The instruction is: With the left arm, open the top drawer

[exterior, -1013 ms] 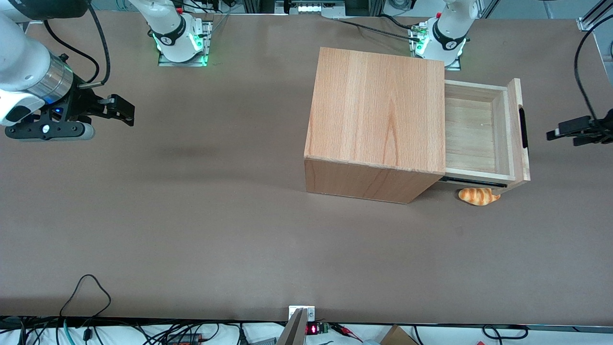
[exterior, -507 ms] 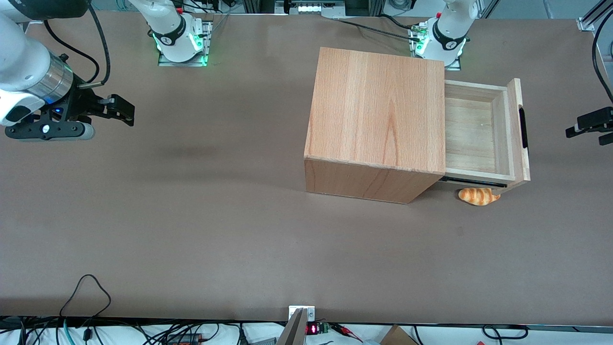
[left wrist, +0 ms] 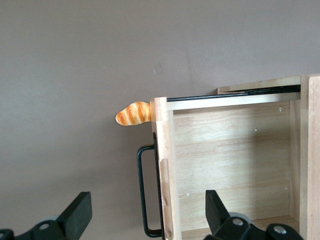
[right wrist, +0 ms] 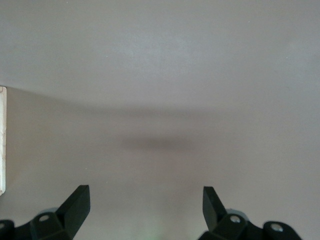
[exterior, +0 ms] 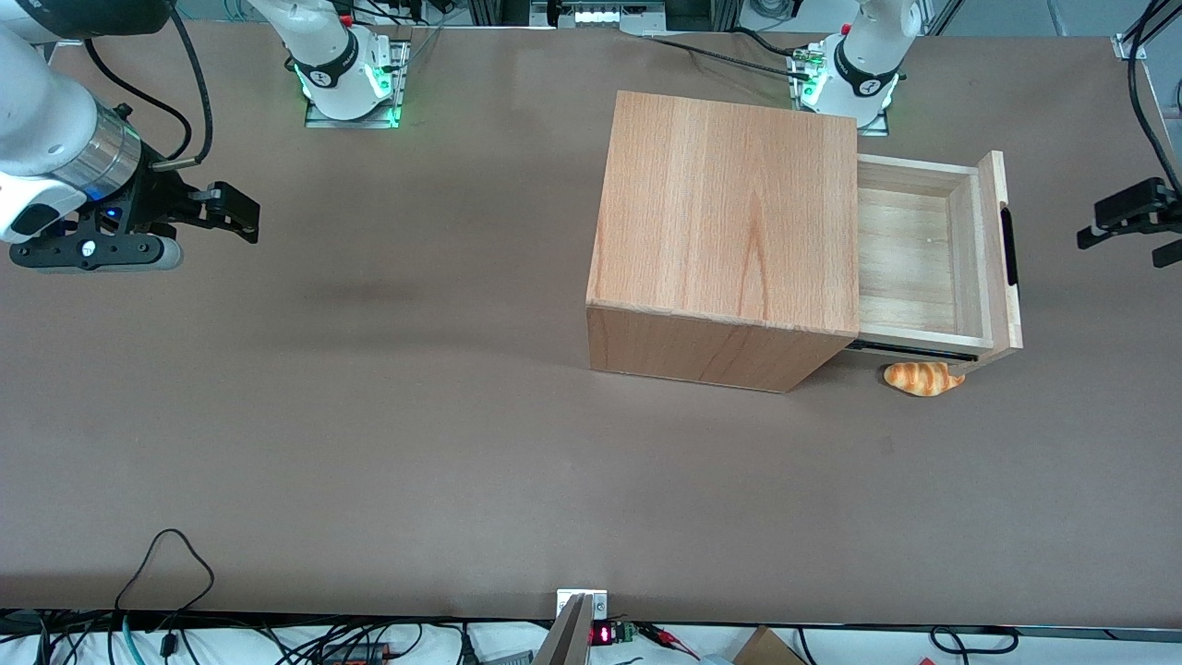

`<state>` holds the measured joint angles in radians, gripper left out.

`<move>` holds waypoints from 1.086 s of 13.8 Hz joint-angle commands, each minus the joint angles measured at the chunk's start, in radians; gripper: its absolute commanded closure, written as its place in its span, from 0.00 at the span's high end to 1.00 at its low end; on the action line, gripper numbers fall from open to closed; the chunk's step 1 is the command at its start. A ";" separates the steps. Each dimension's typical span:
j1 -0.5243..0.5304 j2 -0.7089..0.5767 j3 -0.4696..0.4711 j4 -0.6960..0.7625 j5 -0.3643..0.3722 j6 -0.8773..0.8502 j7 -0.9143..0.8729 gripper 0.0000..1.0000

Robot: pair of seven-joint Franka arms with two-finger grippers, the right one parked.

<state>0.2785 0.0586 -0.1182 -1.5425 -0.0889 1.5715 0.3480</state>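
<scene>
Front view, change: I see the left arm's gripper (exterior: 1128,224) has backed away from the black bar handle (exterior: 1011,247) over the last second, out toward the working arm's end of the table (exterior: 369,443), then eased slightly back in.
Front view, meaning: I judge the pull finished; the top drawer (exterior: 923,254) stands well out of the cabinet (exterior: 729,222), so what I'm watching is a retreat.
Front view, drawer vs claw: handle at about 9 o'clock from the gripper, apart, bare table between.
Front view, other: toy croissant (exterior: 922,378) on the table, just under the drawer's corner nearest the camera.
Left wrist view, claw: fingers (left wrist: 80,215) spread wide, holding nothing.
Left wrist view, drawer: front panel (left wrist: 164,170) and handle (left wrist: 142,192) lie between the two fingers but clear of both; pale empty inside (left wrist: 232,170); croissant (left wrist: 134,113) at the panel's end.
</scene>
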 commanded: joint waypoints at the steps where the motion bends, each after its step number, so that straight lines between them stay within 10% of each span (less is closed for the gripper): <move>1: -0.112 -0.034 0.074 0.008 0.047 -0.019 -0.058 1.00; 15: -0.248 -0.085 0.095 -0.002 0.144 0.024 -0.262 1.00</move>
<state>0.0403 -0.0133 -0.0382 -1.5407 0.0375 1.5860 0.0906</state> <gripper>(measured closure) 0.000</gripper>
